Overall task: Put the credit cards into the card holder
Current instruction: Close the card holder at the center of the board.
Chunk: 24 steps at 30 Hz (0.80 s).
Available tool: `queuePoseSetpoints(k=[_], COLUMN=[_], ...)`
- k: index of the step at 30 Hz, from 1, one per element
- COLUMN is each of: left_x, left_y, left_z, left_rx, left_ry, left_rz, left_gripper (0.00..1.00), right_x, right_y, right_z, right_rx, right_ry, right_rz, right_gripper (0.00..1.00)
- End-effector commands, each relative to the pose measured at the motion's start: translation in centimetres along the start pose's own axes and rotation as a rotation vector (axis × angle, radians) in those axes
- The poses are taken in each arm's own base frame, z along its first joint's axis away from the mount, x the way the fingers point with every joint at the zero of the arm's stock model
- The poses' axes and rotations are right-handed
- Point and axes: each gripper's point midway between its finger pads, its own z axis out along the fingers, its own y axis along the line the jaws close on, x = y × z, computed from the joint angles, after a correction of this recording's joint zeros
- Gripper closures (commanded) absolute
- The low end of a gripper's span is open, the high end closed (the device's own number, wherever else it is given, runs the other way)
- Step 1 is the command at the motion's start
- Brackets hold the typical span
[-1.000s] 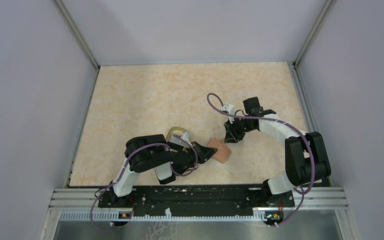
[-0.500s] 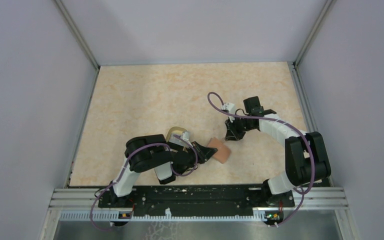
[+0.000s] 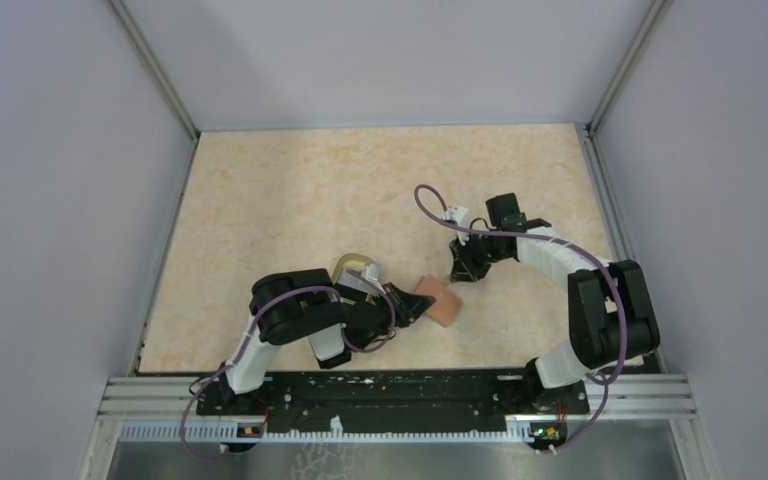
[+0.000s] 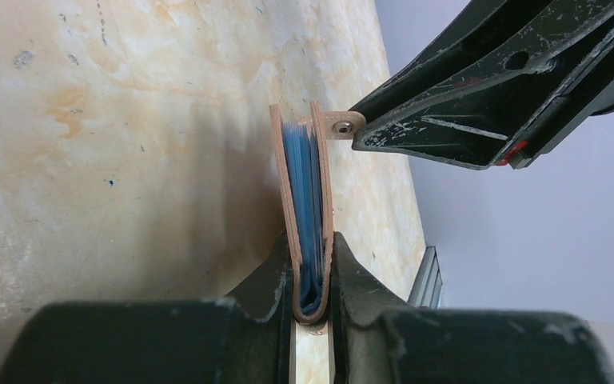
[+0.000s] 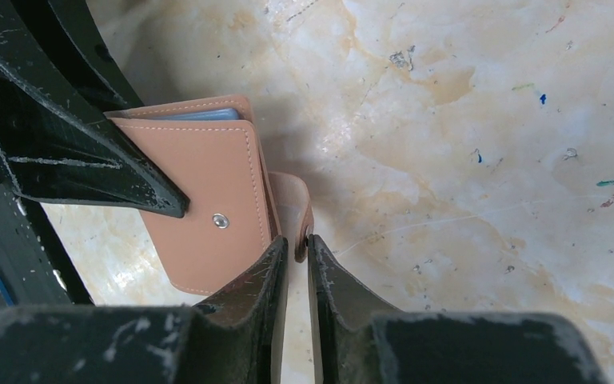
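The card holder (image 3: pixel 441 303), a flat reddish-brown wallet, is held off the table near the front centre by my left gripper (image 3: pixel 422 303). In the left wrist view it stands edge-on between my left gripper (image 4: pixel 312 258), which is shut on its folded spine; its light blue inside (image 4: pixel 304 184) shows. My right gripper (image 5: pixel 297 246) is closing on the end of the holder's small tab (image 5: pixel 294 210), beside the snap face of the holder (image 5: pixel 208 200). My right gripper (image 3: pixel 461 274) comes in from the far right. The credit cards are out of view.
An oval tan-rimmed dish (image 3: pixel 350 268) sits just behind my left wrist, partly covered by it. The walls of the enclosure (image 3: pixel 160 200) stand on the left, right and far sides. A metal rail (image 3: pixel 400 395) runs along the near edge.
My right gripper has shifted slightly away from the near edge and its jaws have narrowed onto the tab. The left arm and the card holder have stayed put.
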Motion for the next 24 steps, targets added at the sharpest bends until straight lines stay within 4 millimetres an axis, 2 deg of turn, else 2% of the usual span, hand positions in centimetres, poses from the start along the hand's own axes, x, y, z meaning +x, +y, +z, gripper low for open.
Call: queuePoseSetpoints(k=[1,6,11,14,20,24], left_x=[-0.8,-0.8,-1.0,-1.2,-1.3,-1.3], left_y=[-2.9,-3.0,-2.7,-2.4,-1.9,-1.8], left_z=[0.0,0.0,-0.1,-0.2,0.0,0.0], left_rx=[0.126,0.127,0.115,0.098,0.082,0.075], left_ry=[-0.038,-0.038,-0.046,-0.055,-0.065,-0.069], left_rz=[-0.026,-0.027,-0.026,-0.022,-0.02,-0.018], left_gripper=[1.0,1.0,1.0,1.0,1.0,1.0], right_x=[-2.0,-2.2,-3.0,-3.3,-1.4,-0.7], right_y=[-0.8,-0.8,0.2,1.5,4.3,4.6], right_z=[-0.4,-0.5,-1.5,-2.4,-1.3,-0.9], right_rx=[0.018,0.023,-0.002,-0.034,-0.078,-0.072], right_ry=[-0.05,-0.055,-0.071,-0.092,-0.001,0.04], right_rz=[-0.025,-0.032,-0.077,-0.135,-0.255,-0.289], right_gripper=[0.87,0.99,1.0,1.0,1.0,1.0])
